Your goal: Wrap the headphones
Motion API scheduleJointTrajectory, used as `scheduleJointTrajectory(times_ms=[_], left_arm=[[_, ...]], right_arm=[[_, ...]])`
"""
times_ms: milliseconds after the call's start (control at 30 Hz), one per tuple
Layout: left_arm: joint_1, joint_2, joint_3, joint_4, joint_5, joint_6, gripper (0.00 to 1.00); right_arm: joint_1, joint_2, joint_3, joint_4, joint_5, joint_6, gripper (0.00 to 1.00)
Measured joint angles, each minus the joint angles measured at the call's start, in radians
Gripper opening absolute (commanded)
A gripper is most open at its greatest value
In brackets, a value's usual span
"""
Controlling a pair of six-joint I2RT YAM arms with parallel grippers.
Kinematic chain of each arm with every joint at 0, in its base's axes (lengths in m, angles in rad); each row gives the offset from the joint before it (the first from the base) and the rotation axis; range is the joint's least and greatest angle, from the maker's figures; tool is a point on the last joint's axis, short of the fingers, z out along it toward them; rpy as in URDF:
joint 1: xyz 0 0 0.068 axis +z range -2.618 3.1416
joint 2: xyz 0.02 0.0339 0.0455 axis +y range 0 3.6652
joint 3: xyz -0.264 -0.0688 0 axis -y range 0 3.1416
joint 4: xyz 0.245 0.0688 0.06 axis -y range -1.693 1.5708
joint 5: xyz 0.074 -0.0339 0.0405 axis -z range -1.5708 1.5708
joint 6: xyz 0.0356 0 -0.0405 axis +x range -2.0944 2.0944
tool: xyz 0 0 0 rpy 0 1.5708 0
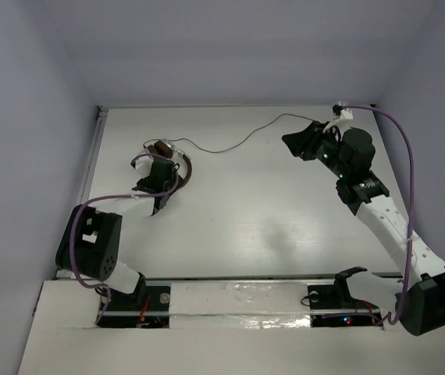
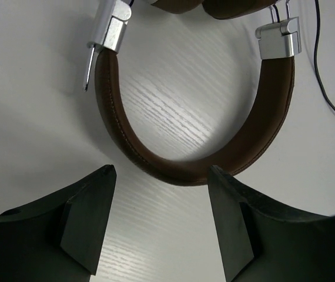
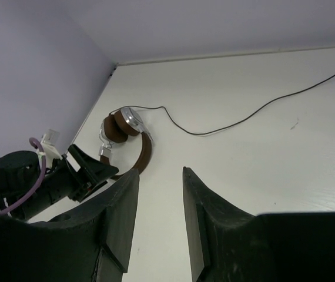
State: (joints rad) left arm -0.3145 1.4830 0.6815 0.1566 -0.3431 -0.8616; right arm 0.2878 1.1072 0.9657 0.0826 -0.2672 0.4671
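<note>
Headphones: the headphones [image 1: 169, 158] lie flat near the worktop's [image 1: 246, 226] far-left corner, earcups towards the far edge.
Headband: the brown headband [image 2: 156, 160] arches back towards my near edge.
Cord: the black cord [image 1: 238, 144] trails loose along the far edge, towards the far-right corner.
Left gripper: my left gripper [image 2: 161, 188] hangs over the headband's curve, jaws spread wide, gripping nothing.
Right gripper: my right gripper [image 3: 158, 188] is raised near the far-right corner, jaws parted and empty, facing the headphones.
</note>
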Motion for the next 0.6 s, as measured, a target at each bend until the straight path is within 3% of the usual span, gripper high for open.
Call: scheduleJointTrajectory(times_ms=[200,300,333,400,500,600], left_arm=[[0.0,0.076,0.016,0.035,0.004,-0.005,0.55],[0.0,0.103,0.034,0.044,0.0,-0.007,0.35],[0.0,0.106,0.037,0.044,-0.002,-0.005,0.21],[0.003,0.107,0.039,0.043,-0.011,-0.001,0.03],[0.008,0.107,0.047,0.046,-0.004,0.036,0.0],[0.0,0.114,0.086,0.02,0.093,0.148,0.0]], right_arm=[[0.0,0.007,0.0,0.0,-0.005,0.0,0.41],[0.0,0.009,0.0,0.0,-0.007,0.0,0.41],[0.0,0.009,0.0,0.0,-0.007,0.0,0.4],[0.0,0.009,0.0,0.0,-0.007,0.0,0.4],[0.0,0.009,0.0,0.0,-0.007,0.0,0.4],[0.0,0.014,0.0,0.008,-0.008,0.002,0.4]])
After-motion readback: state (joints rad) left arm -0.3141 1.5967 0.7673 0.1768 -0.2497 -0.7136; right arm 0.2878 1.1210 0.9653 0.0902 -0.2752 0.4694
